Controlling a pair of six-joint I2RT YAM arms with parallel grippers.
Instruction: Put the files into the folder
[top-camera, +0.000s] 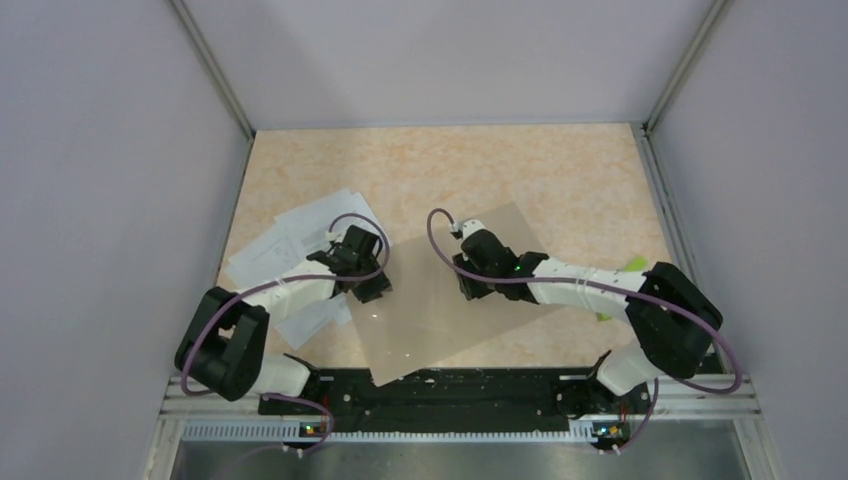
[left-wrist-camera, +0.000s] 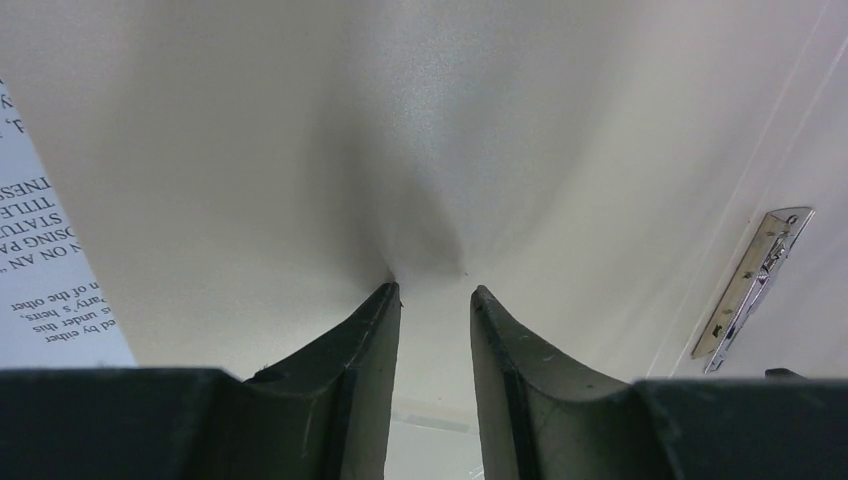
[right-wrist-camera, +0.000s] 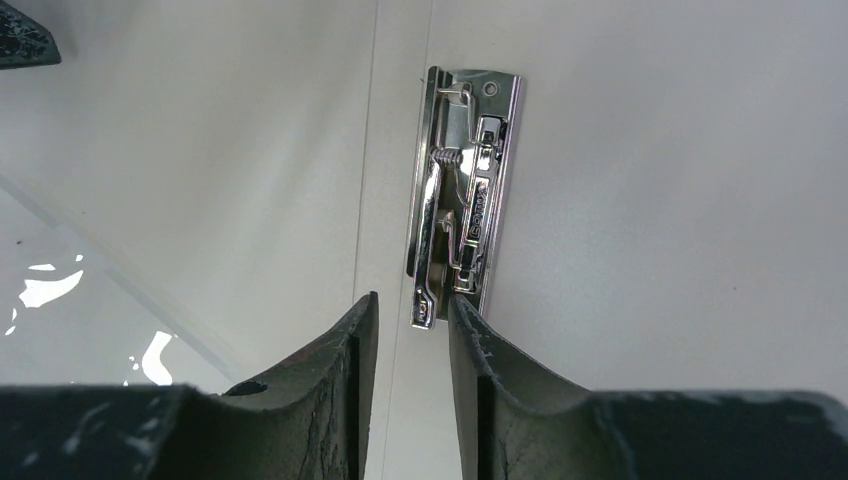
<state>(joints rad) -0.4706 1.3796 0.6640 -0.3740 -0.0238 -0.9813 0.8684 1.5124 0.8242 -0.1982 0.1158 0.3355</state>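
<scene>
The folder (top-camera: 430, 320) lies open and flat mid-table, its pale inside (right-wrist-camera: 680, 200) facing up, with a metal clip (right-wrist-camera: 460, 190) beside the spine crease. The files (top-camera: 290, 235) are a loose pile of white sheets left of it. A printed sheet (left-wrist-camera: 40, 270) pokes out from under the folder's left flap (left-wrist-camera: 250, 150). My left gripper (left-wrist-camera: 435, 292) is open a narrow gap, tips down on that flap, a dark shadow at them; from above the left gripper (top-camera: 372, 290) is at the folder's left edge. My right gripper (right-wrist-camera: 413, 300) is open, with the clip's lower end in the gap, against one finger (right-wrist-camera: 470, 320) only.
Small green pieces (top-camera: 630, 265) lie by the right arm at the table's right side. Grey walls close in the table on three sides. Both arm bases sit on the black rail (top-camera: 450, 385) at the near edge. The clip (left-wrist-camera: 755, 285) shows right of the left gripper.
</scene>
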